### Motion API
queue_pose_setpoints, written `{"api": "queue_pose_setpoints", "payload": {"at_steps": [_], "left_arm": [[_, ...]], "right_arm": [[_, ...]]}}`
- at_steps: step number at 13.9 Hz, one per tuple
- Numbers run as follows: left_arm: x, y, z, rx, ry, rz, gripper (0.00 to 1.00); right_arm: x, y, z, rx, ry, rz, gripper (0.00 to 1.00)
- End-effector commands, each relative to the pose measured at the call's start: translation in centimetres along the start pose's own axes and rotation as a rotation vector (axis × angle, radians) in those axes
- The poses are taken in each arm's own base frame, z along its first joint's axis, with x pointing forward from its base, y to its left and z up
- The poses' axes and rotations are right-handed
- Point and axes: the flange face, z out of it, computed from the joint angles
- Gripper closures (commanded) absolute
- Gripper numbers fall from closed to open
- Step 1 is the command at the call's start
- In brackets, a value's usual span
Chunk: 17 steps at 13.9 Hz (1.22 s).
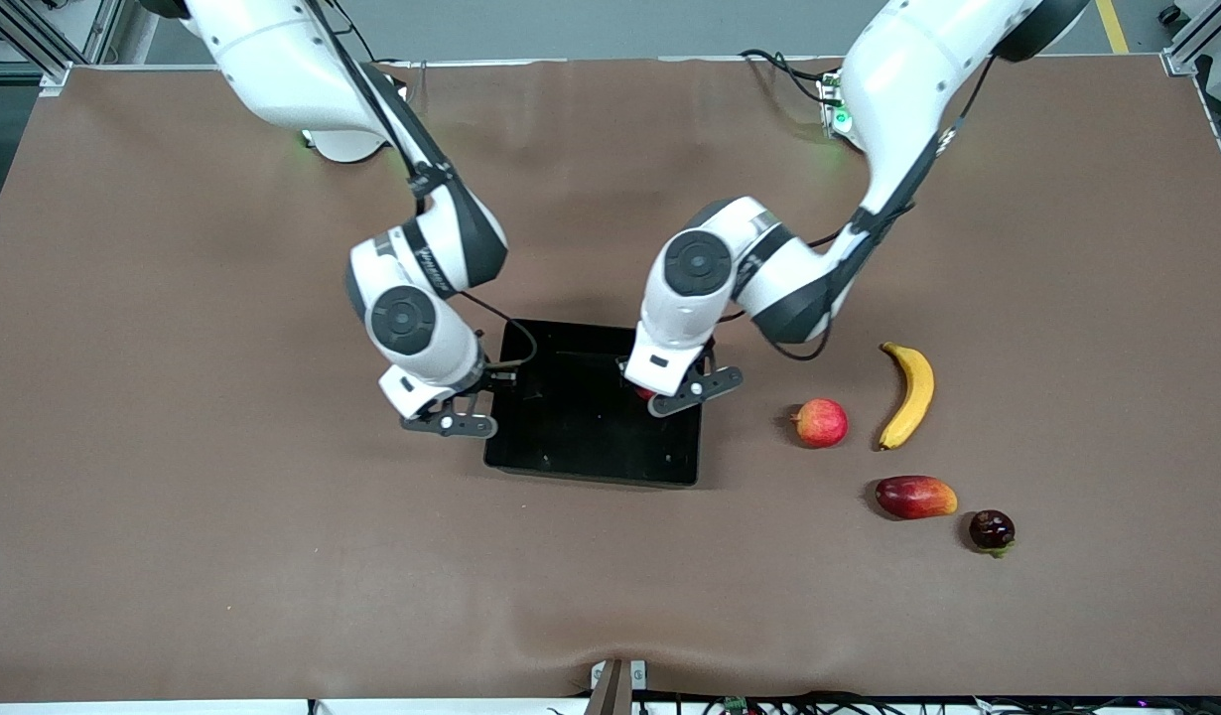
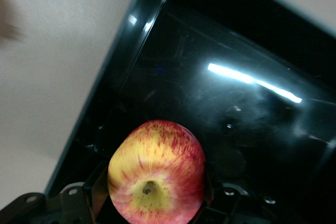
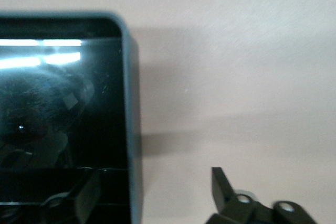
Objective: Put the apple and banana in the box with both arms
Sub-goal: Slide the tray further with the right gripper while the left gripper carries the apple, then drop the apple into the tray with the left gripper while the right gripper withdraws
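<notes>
My left gripper (image 1: pixel 673 395) is shut on the deep-red, yellow-streaked apple (image 1: pixel 646 393) and holds it low over the black box (image 1: pixel 591 462), toward the box's left-arm end. In the left wrist view the apple (image 2: pixel 156 174) sits between the fingers (image 2: pixel 94 195), stem dimple showing, above the glossy box floor (image 2: pixel 236 103). My right gripper (image 1: pixel 452 423) is open and empty, straddling the box's wall (image 3: pixel 131 108) at the right-arm end, with one finger (image 3: pixel 84 198) over the box and the other (image 3: pixel 223 187) over the table. The banana (image 1: pixel 908 394) lies on the table toward the left arm's end.
A paler pinkish apple (image 1: pixel 821 422) lies between the box and the banana. A red mango-like fruit (image 1: pixel 914 497) and a small dark fruit (image 1: pixel 992 529) lie nearer the front camera than the banana. The brown table surface is smooth at the front edge.
</notes>
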Motion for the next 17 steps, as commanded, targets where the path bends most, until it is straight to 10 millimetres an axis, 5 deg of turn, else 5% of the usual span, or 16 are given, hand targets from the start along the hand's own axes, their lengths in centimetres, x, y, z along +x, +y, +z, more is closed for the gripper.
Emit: {"api": "queue_pose_setpoints", "payload": {"at_steps": [1, 4, 5, 6, 8, 11, 14, 17], "left_arm": [[0.2, 0.6, 3.6, 0.016, 0.01, -0.005, 1.0], [-0.8, 1.1, 5.8, 0.016, 0.017, 0.022, 1.0], [-0.6, 1.0, 5.9, 0.021, 0.022, 0.028, 0.64], [-0.4, 0.9, 6.0, 0.022, 0.024, 0.03, 0.01], [0.3, 1.0, 3.7, 0.012, 0.061, 0.039, 0.0], [3.2, 0.4, -5.3, -0.009, 0.125, -0.004, 0.0], [10.1, -5.7, -13.7, -0.027, 0.159, -0.039, 0.0], [14.9, -13.0, -14.2, 0.071, 0.115, 0.098, 0.0]], "right_arm": [[1.3, 4.4, -4.3, 0.026, 0.017, -0.044, 0.0], [3.1, 11.2, -7.4, 0.031, 0.002, -0.071, 0.0], [3.2, 13.6, -8.9, 0.032, -0.009, -0.07, 0.0], [3.3, 16.5, -10.5, 0.034, -0.025, -0.064, 0.0], [2.6, 22.2, -14.3, 0.042, -0.053, -0.046, 0.0], [0.3, 26.3, -20.3, 0.056, -0.033, 0.004, 0.0], [-2.2, 29.4, -25.8, 0.068, 0.019, 0.047, 0.0], [-4.5, 29.8, -29.1, 0.066, 0.047, 0.049, 0.0]]}}
